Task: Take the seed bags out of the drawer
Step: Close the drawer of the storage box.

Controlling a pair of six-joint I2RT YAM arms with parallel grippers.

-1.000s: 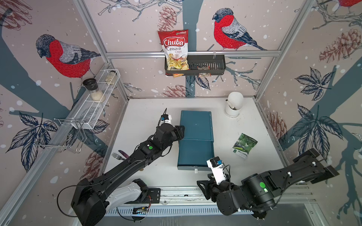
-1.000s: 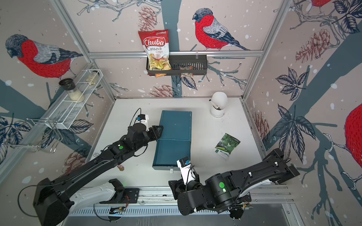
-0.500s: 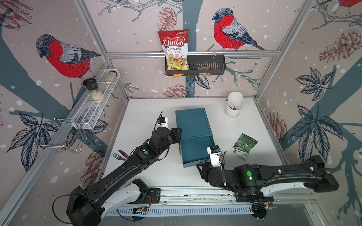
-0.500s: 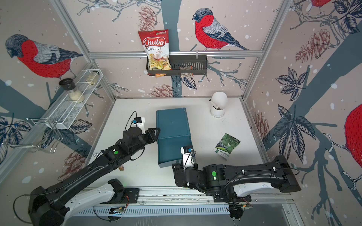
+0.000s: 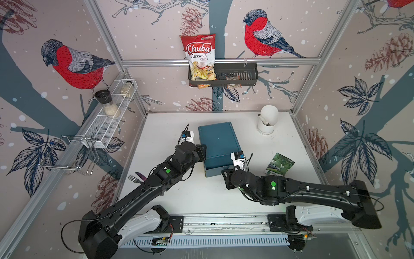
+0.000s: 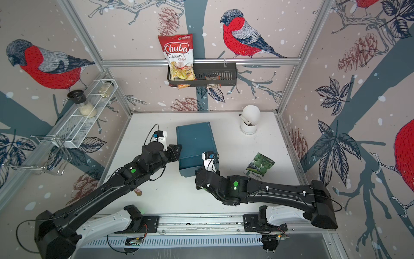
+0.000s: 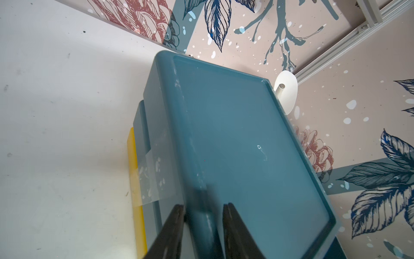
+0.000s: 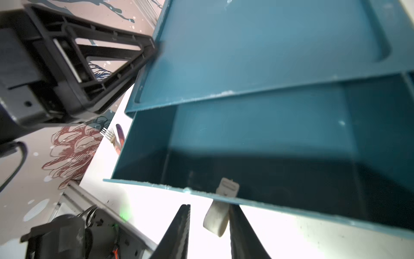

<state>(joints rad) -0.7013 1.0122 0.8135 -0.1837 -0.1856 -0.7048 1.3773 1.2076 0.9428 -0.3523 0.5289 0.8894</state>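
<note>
At the table's (image 5: 192, 199) centre, the left gripper (image 7: 203, 207) straddles the teal cabinet's (image 5: 218, 143) 9 o'clock rim; whether it clamps cannot be told. The right gripper (image 8: 209, 205) stands parted around the part-open drawer's (image 8: 257, 139) white tab (image 8: 216, 220). A green-and-white seed bag (image 5: 278, 167) lies at the cabinet's 4 o'clock.

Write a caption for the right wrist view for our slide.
The right gripper straddles the white pull tab of the partly open teal drawer.
</note>
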